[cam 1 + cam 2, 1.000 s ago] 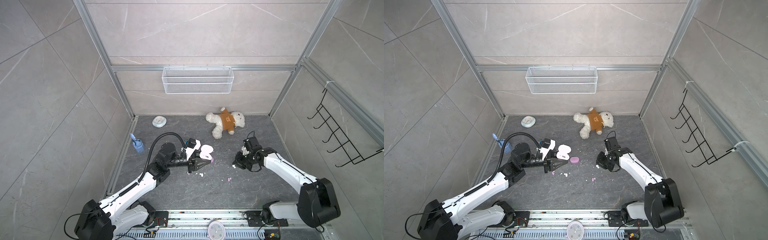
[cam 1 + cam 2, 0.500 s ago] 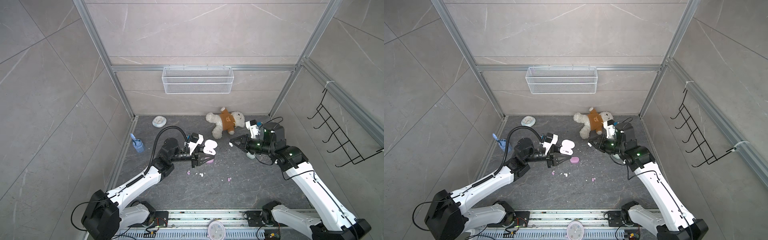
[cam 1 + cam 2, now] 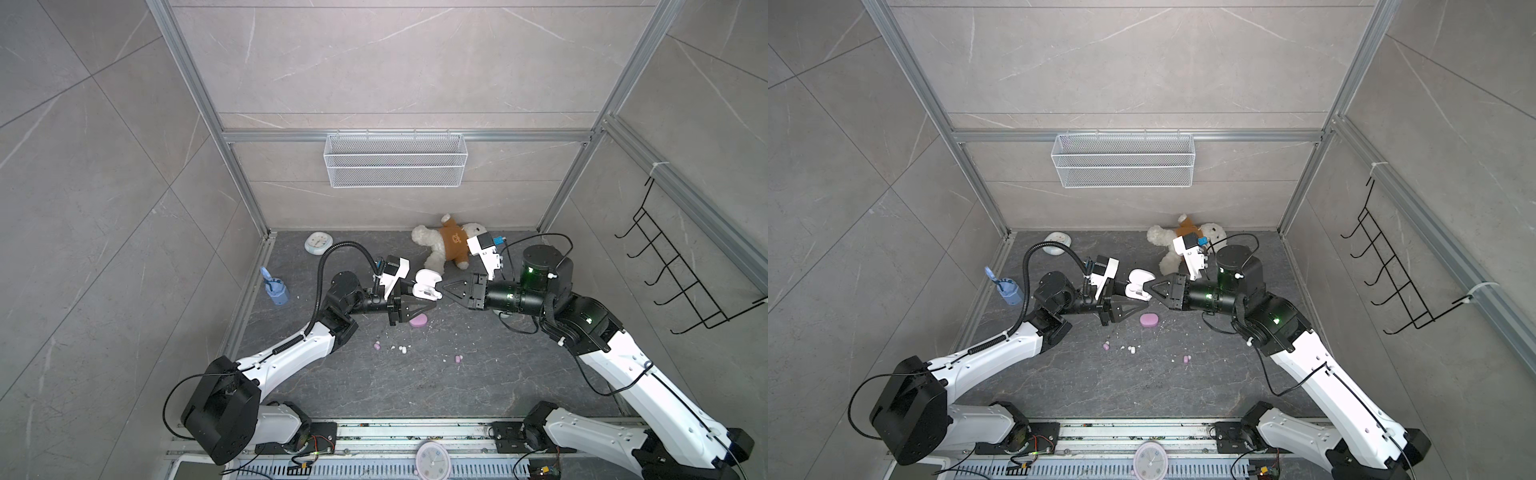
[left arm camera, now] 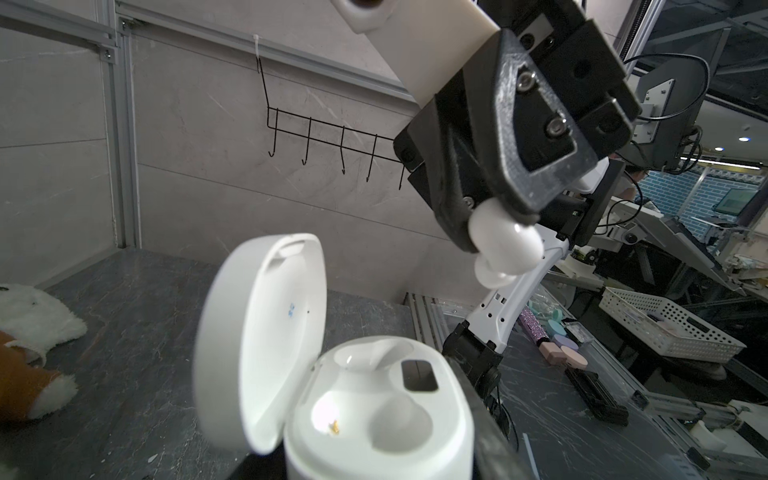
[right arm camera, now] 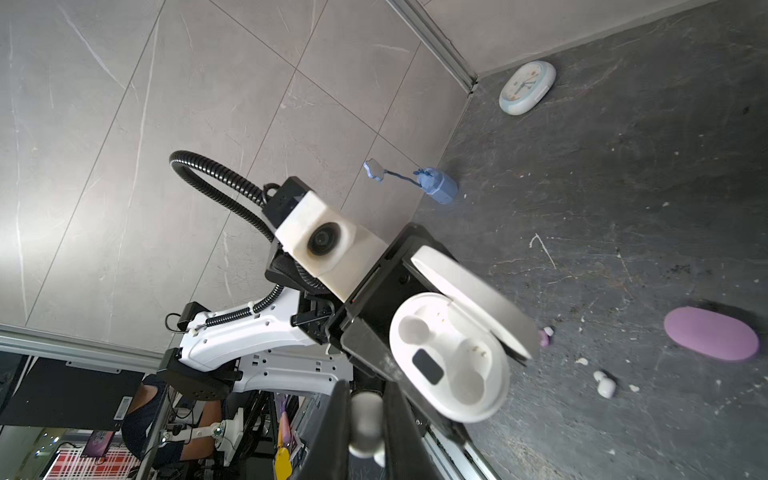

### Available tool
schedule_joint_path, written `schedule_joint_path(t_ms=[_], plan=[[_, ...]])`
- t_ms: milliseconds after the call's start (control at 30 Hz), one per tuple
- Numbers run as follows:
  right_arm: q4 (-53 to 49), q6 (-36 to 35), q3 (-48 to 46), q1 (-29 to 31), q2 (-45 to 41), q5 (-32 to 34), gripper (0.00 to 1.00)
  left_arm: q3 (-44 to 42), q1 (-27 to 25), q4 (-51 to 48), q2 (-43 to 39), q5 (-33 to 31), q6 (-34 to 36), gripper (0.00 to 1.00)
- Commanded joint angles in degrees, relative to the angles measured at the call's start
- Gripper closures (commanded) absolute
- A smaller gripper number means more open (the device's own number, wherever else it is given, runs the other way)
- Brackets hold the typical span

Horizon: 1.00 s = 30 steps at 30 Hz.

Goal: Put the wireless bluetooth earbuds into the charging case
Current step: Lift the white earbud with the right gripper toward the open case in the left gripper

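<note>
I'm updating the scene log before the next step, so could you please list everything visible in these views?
charging case: one, white, lid open, both wells empty, held above the floor
held earbud: one, white, pinched just off the open case
loose earbuds: three seen, two pink, one white, on the floor toward the front
pink oval case: one, closed, on the floor below the grippers
teddy bear: one, white with brown shirt, back of floor
clocks: two, pale blue in back left corner, pink on front rail
small blue item: one, left floor edge
wire basket: one, white, back wall
hook rack: one, black, right wall
crumbs: many, white, scattered
left gripper: black, shut on the charging case
right gripper: black, shut on the held earbud
</note>
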Motion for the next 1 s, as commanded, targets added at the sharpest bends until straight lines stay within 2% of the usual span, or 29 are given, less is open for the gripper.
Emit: schedule_joint_path(t_ms=[0,233,833,967], plan=[[1.89,-0.81,1.65,0.88,0.64,1.86,0.91,2.74,-0.62,9.46,-0.50,2.16,-3.50,0.73],[1.98,-1.38,1.78,1.24,0.84,4.77,0.90,1.90,-1.78,8.90,-2.32,2.34,-3.10,0.73],[0.27,-1.70,1.29,3.08,0.45,4.73,0.91,1.87,-1.79,8.94,-3.76,1.52,-2.76,0.73],[-1.93,-2.56,1.56,3.11,0.55,5.58,0.85,2.07,-1.76,8.87,-4.02,1.45,-2.75,0.73]])
